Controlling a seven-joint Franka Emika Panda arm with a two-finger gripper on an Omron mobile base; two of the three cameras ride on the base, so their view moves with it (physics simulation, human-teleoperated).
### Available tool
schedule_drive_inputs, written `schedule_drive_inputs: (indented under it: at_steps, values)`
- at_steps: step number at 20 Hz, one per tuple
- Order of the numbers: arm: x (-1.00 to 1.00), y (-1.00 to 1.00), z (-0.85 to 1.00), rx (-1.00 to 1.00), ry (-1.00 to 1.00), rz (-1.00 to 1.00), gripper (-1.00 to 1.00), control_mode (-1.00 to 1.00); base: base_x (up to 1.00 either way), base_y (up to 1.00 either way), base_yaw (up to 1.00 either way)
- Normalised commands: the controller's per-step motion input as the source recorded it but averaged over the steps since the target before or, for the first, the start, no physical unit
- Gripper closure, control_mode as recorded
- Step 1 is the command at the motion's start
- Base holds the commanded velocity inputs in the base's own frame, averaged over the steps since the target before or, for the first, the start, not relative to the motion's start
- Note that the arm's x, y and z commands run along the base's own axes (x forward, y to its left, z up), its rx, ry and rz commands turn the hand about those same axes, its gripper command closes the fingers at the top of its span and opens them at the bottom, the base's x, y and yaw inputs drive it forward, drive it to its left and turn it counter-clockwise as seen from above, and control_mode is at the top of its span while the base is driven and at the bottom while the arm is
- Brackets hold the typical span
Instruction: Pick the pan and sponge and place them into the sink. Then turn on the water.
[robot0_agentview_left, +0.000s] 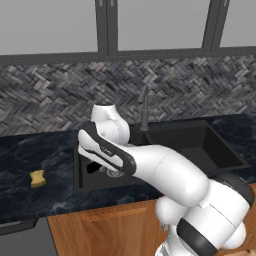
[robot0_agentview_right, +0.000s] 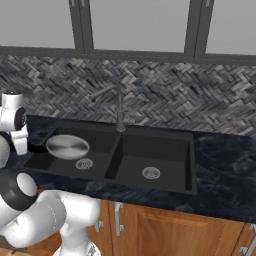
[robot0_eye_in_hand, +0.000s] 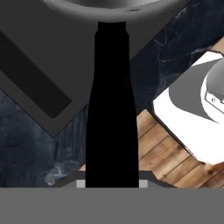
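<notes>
My gripper (robot0_eye_in_hand: 111, 183) is shut on the pan's long black handle (robot0_eye_in_hand: 111, 105), which runs straight up the hand view to the grey pan (robot0_eye_in_hand: 109, 8). From the right base view the round shiny pan (robot0_agentview_right: 67, 146) hangs level in the left basin of the black sink (robot0_agentview_right: 116, 152), just above its drain (robot0_agentview_right: 84, 163). The gripper (robot0_agentview_right: 25, 146) is at that basin's left edge. The yellow sponge (robot0_agentview_left: 37, 178) lies on the dark counter, left of the sink (robot0_agentview_left: 210, 150). The water is out of view.
A slim grey faucet (robot0_agentview_right: 120, 112) stands behind the divider between the basins. The right basin has its own drain (robot0_agentview_right: 151, 173). Dark marble counter (robot0_agentview_right: 225, 175) runs along both sides, with wooden cabinets (robot0_agentview_right: 165, 230) below and a herringbone tiled wall behind.
</notes>
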Motion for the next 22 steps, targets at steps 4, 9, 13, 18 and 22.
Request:
schedule_drive_inputs:
  at_steps: [4,9,13,18,22]
  values:
    - [0.27,0.00,-0.06,0.08,0.07,0.02,1.00,-1.00,0.00,0.00,0.00]
    - [0.20,0.00,-0.07,0.05,0.03,0.02,1.00,-1.00,0.00,0.00,0.00]
    - [0.18,-0.01,-0.06,0.02,0.00,0.02,1.00,-1.00,0.00,0.00,0.00]
    - [0.16,-0.07,-0.06,0.02,0.00,0.02,1.00,-1.00,0.00,0.00,0.00]
    - [0.14,-0.10,-0.01,0.03,0.05,0.03,1.00,-1.00,0.00,0.00,0.00]
